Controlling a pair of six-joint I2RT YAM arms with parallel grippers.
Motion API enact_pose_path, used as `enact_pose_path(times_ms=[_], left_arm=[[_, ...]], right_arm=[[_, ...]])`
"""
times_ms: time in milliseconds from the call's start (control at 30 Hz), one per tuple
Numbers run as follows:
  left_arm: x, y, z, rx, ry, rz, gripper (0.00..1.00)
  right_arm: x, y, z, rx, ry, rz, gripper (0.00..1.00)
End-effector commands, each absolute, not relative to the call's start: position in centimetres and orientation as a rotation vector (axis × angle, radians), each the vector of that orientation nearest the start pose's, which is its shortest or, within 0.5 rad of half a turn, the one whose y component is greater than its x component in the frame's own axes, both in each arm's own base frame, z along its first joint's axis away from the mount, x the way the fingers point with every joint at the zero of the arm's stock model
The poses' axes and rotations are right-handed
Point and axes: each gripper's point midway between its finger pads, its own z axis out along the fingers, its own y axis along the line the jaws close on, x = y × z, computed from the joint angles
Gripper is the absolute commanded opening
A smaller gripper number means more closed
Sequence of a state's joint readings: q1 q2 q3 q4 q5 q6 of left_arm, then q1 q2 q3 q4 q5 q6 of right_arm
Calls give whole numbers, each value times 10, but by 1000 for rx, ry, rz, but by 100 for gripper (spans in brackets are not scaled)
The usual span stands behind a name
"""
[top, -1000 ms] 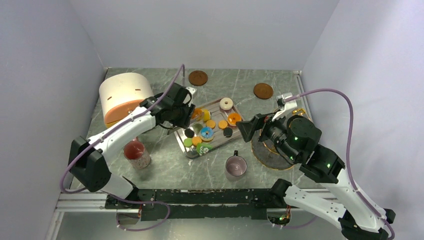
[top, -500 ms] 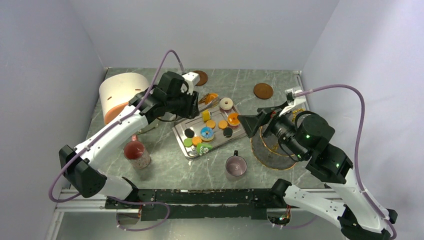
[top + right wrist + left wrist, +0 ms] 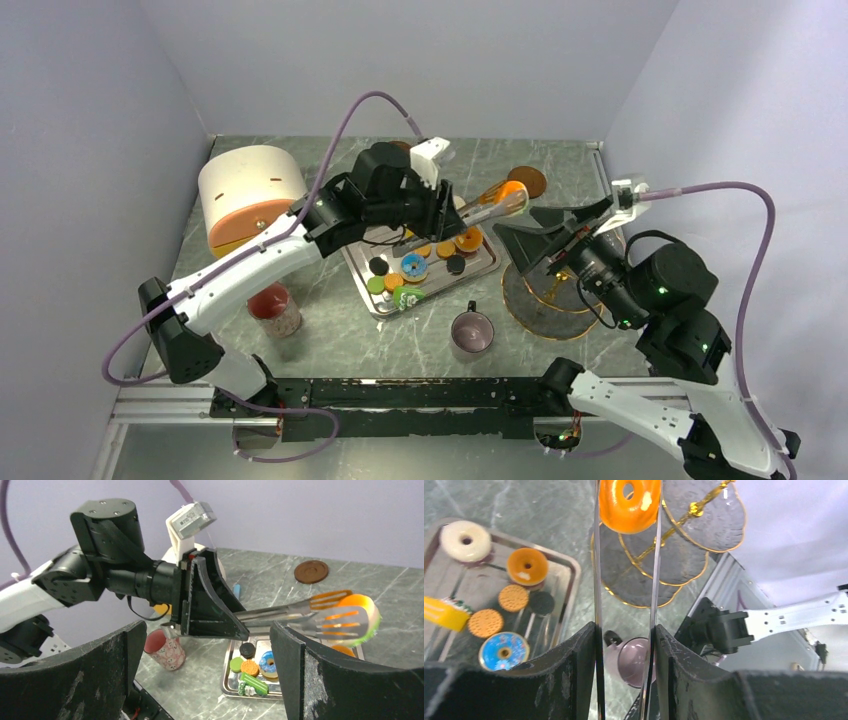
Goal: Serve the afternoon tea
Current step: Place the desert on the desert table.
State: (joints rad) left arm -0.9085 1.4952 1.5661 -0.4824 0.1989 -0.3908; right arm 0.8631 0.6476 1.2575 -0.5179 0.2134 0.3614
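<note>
Left claw (image 3: 624, 647): pressed onto the handles of metal tongs (image 3: 478, 208), one finger on each side
Tongs' load: orange ring treat (image 3: 616, 511) pinched between the slotted tips, lifted clear of the tray and close to the stand; whether it is over a tier cannot be told
Right claw (image 3: 548, 230): spread wide, gripping nothing, raised above the stand and turned towards the left claw
Stand (image 3: 545, 305): tiered glass plates with gold rims, on the desk right of the tray
Tray (image 3: 365, 292): rectangular steel, mid-desk
Treats on tray: cream ring (image 3: 465, 540) at the far corner; second orange ring (image 3: 527, 566) just beside it; round biscuits (image 3: 513, 597); black round (image 3: 541, 603); blue ring (image 3: 504, 651); green round (image 3: 376, 285)
Mug (image 3: 471, 332): pinkish-grey, upright on the desk near the tray's front edge, handle towards the tray
Patterned cup (image 3: 273, 305): pink, left of the tray
White drum (image 3: 250, 190): far left, orange front showing
Brown coaster (image 3: 311, 572): at the far side
Desk (image 3: 330, 345): grey-green marble pattern
</note>
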Motion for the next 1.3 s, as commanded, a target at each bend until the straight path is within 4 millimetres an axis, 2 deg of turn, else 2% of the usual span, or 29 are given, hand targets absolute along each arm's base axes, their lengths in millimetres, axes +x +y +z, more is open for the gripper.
enact_pose_path(times_ms=[0,200,567,900,1267], left_arm=[[222,-417,359,696,1890,-1161,38],[202,-444,361,749,1869,-1237,38],[182,-470,360,797,1834,-1326,37],[186,-487,343,812,1851,-1329,39],[192,-492,333,819,1880,-1296,51]], right_arm=[[158,148,463,-171,1446,863,98],[157,143,458,-152,1448,855,98],[157,140,455,-135,1453,853,98],[156,139,455,-134,1453,856,98],[159,140,451,-134,1462,843,98]])
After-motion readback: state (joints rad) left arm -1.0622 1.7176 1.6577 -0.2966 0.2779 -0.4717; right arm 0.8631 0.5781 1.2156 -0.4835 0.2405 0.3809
